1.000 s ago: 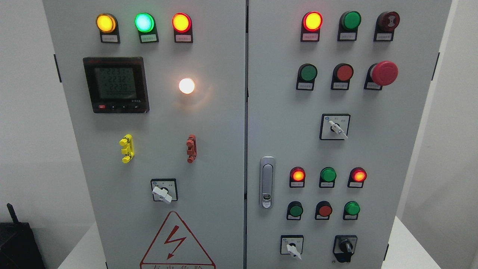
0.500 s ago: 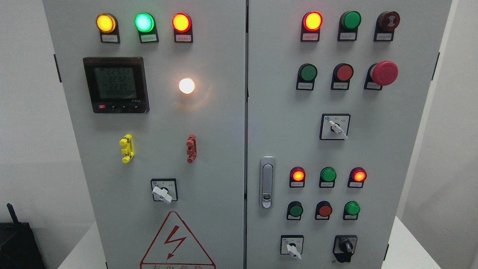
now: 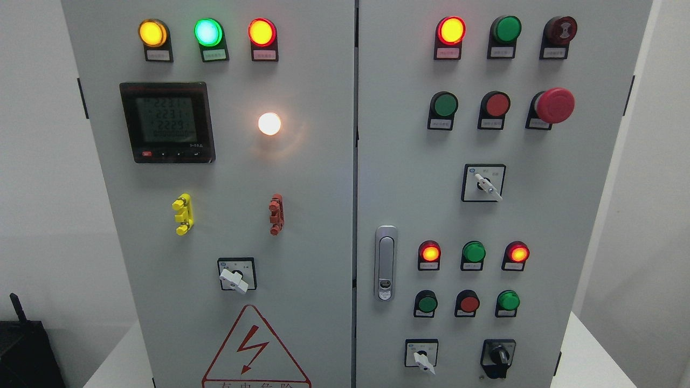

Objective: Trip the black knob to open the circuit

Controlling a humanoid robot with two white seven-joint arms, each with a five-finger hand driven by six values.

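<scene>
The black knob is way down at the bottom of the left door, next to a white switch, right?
Not quite. The black knob is at the bottom of the right door, not the left. The head view shows it there, next to the white switch.

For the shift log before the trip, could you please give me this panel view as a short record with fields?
target: black knob, lower right of the right door, untouched
neighbour: white selector to its left
lit lamps, right door: red top lamp, two red lamps lower down
left door: meter display on, white lamp glowing
door handle: silver, at the right door's left edge
robot hands: none in view
</scene>
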